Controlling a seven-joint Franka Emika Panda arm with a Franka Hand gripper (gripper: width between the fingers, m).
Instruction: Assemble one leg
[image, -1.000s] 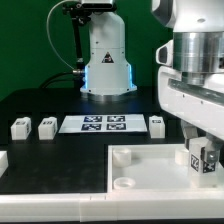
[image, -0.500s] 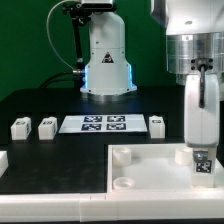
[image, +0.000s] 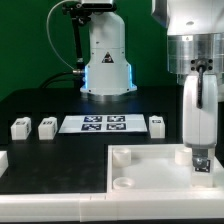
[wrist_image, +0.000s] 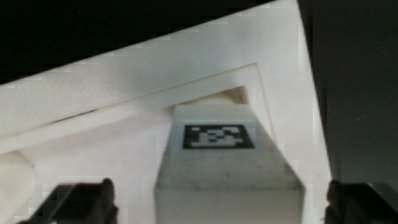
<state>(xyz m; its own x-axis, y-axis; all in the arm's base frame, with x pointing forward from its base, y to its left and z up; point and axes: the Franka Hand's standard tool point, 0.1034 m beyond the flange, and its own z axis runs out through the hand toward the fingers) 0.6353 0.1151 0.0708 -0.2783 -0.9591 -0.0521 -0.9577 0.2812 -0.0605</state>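
Note:
The leg (image: 201, 161) is a small white peg standing upright at the corner of the large white tray-like part (image: 150, 172) on the exterior view's right. My gripper (image: 201, 158) comes straight down over it, seen edge-on. In the wrist view the leg (wrist_image: 221, 150) shows its square marker, with the dark fingertips (wrist_image: 80, 203) on either side of it. My gripper (wrist_image: 222, 203) straddles the leg, and a thin strip of the tray shows between each finger and the leg, so the jaws look open. Three more legs (image: 19, 128) (image: 47, 127) (image: 157, 125) lie on the black table.
The marker board (image: 103, 124) lies flat behind the tray. The robot base (image: 107, 62) stands at the back. The tray has round sockets (image: 122, 155) at its corners. A white part (image: 3, 160) shows at the exterior view's left edge.
Since one second ago my gripper has turned about an eighth of a turn over the leg, from slantwise to edge-on. In the last half second it has barely moved.

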